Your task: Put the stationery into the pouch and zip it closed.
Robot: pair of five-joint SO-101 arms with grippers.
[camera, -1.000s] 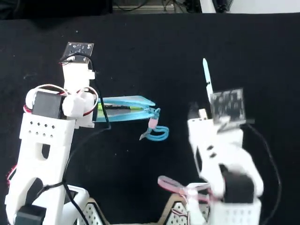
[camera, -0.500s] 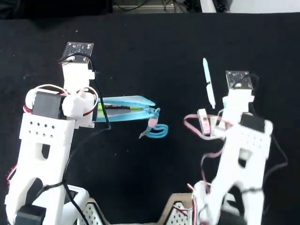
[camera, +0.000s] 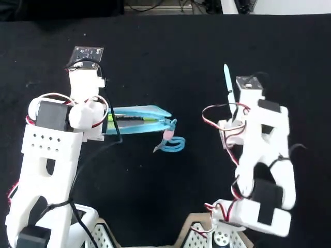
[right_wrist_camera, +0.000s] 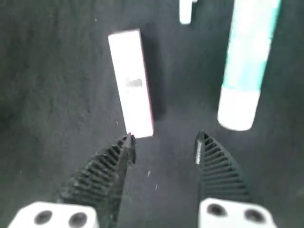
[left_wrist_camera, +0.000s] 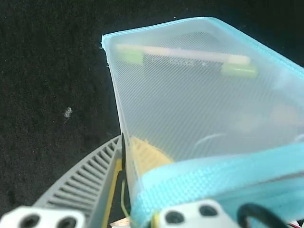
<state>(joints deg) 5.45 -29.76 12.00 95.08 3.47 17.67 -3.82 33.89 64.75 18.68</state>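
Note:
My left gripper (camera: 103,122) is shut on one end of the clear blue-edged pouch (camera: 138,120), holding it on its side over the black table. A green-ended marker (left_wrist_camera: 185,59) lies inside the pouch (left_wrist_camera: 204,109), whose edge sits between my left gripper's (left_wrist_camera: 126,185) jaws. A pink tag and blue loop (camera: 173,143) hang at the pouch's other end. My right gripper (right_wrist_camera: 164,142) is open just above the table, short of a white and pink eraser (right_wrist_camera: 130,83). A thick teal tube with a white end lies beside the eraser, off the other finger. A light blue pen (camera: 228,85) pokes out past my right arm.
The black cloth (camera: 170,57) covers the whole table. Both arm bases stand at the near edge. The near end of the pen lies beyond the eraser.
My right arm came down from higher up to stand over the eraser and teal tube. The left arm and the pouch stayed where they were.

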